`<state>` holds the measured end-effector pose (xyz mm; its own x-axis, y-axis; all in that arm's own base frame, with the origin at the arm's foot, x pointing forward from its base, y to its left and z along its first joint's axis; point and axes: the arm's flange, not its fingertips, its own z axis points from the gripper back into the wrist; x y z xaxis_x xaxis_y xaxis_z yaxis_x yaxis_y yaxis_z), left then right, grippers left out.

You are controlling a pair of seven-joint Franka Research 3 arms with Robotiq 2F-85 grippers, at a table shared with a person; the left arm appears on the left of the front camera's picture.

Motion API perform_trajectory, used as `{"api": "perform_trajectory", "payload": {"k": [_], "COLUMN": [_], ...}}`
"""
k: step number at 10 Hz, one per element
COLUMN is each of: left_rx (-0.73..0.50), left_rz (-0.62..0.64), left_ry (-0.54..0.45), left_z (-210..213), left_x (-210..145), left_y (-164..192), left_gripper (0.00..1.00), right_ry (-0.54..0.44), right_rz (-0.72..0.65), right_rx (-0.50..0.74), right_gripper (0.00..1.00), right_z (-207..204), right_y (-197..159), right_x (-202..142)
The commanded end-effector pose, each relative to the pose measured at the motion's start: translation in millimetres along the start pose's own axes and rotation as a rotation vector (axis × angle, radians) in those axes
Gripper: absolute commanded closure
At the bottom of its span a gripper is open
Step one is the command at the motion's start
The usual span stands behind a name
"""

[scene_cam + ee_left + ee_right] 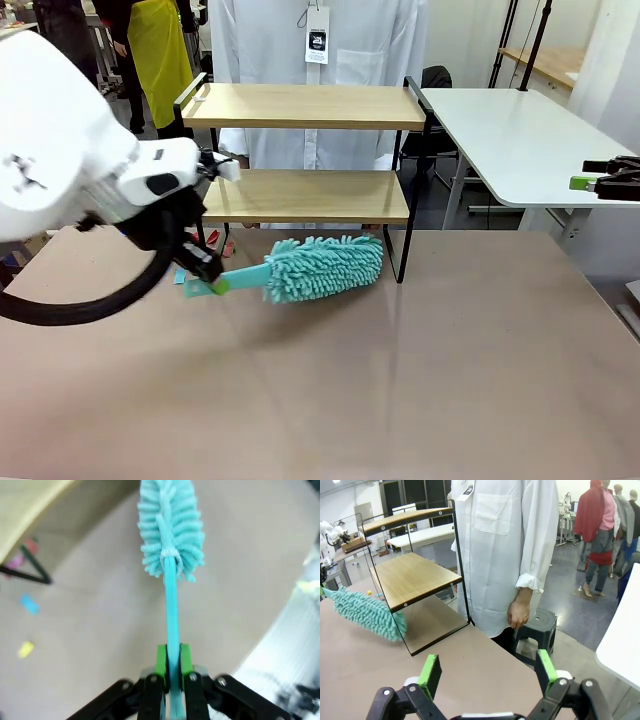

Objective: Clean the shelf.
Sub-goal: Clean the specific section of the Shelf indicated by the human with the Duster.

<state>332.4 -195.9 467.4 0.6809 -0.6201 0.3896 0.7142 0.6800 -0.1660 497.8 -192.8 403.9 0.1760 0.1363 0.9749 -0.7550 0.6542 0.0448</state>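
Beige table [420, 380], front view: the shelf [300, 196] stands at the far edge, in front of a person [320, 40] in a white coat. Both wooden boards look bare. The left gripper [207, 281] holds a teal duster [325, 268] by its flat handle. The fluffy head is low, at about table level in front of the lower tier, its tip just beside the right front leg. It touches neither board. The right gripper [603, 181] hangs well off to the right, over a white side table [500, 140].

Left wrist view: the green pads [161, 661] are clamped tight on the duster handle, with the head pointing away. A corner of a shelf board shows at upper left. Small coloured scraps [26, 649] lie on the table nearby.

Right wrist view: the jaws are spread wide with nothing between them. The shelf is seen from its end, and the duster head sits below the lower board near a front leg.

Progress, my judgement: the tool is in hand and brought to the shelf. No board is under the duster at this moment. Whether either tier has been wiped I cannot tell, since no dust shows. Neither board shows any scraps to sweep off.
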Motion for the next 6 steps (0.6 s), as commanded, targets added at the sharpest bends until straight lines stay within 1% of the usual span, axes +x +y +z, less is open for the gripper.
{"api": "perform_trajectory", "payload": {"k": [1, 3, 4, 5, 6], "left_rx": [0.031, 0.1, 0.136, 0.112, 0.133], "left_rz": [-0.067, -0.177, -0.228, -0.246, -0.243], "left_ry": [0.052, 0.153, 0.24, 0.272, 0.306], "left_z": [46, 107, 130, 147, 157], "left_x": [-37, -51, -56, -58, -56], "left_y": [3, 5, 8, 11, 14], "left_gripper": [0.87, 0.87, 0.87, 0.87, 0.87], "right_ry": [0.003, 0.003, 0.003, 0.003, 0.003], "right_rz": [0.005, 0.005, 0.005, 0.005, 0.005], "right_rx": [-0.002, -0.002, -0.002, -0.002, -0.002], "right_gripper": [0.0, 0.0, 0.0, 0.0, 0.0], "right_z": [1, 1, 1, 1, 1], "right_y": [1, 1, 1, 1, 1], "right_x": [3, 3, 3, 3, 3]}}
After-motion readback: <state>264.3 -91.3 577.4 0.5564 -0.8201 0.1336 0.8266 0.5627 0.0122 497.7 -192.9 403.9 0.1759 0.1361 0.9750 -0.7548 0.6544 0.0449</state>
